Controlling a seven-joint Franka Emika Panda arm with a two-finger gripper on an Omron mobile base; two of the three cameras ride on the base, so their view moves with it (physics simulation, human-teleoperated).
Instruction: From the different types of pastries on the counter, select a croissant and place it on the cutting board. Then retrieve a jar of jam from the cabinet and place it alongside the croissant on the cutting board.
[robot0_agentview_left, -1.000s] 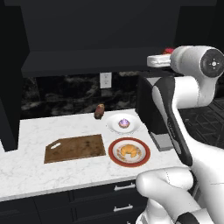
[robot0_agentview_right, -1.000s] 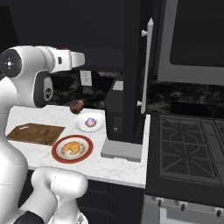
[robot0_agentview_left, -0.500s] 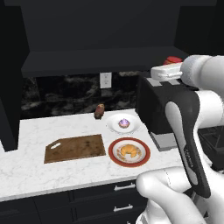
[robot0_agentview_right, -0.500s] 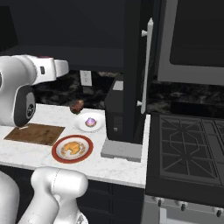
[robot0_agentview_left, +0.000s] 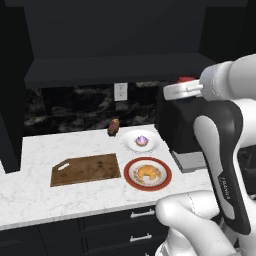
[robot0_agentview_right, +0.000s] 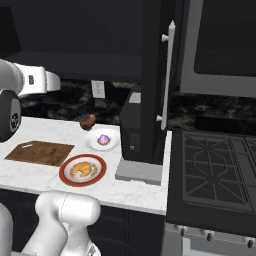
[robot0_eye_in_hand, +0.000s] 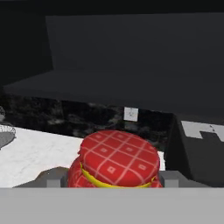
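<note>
A white marble-look counter (robot0_agentview_left: 90, 195) carries a flat brown wooden cutting board (robot0_agentview_left: 86, 169). The board's top is bare, with its long axis running along the counter. Just right of the board, a golden crescent croissant (robot0_agentview_left: 146, 173) lies on a red-rimmed round plate (robot0_agentview_left: 131, 179). Behind that plate, a purple-frosted cupcake (robot0_agentview_left: 142, 140) sits on a white plate, with a dark brown oblong pastry (robot0_agentview_left: 114, 127) near the wall. The robot's gripper (robot0_eye_in_hand: 114, 181) is raised high, right of the board, pinching a squat red jar with a checked lid (robot0_eye_in_hand: 119, 158). The board lies below it and to the left, so the jar probably has to travel down and left
</note>
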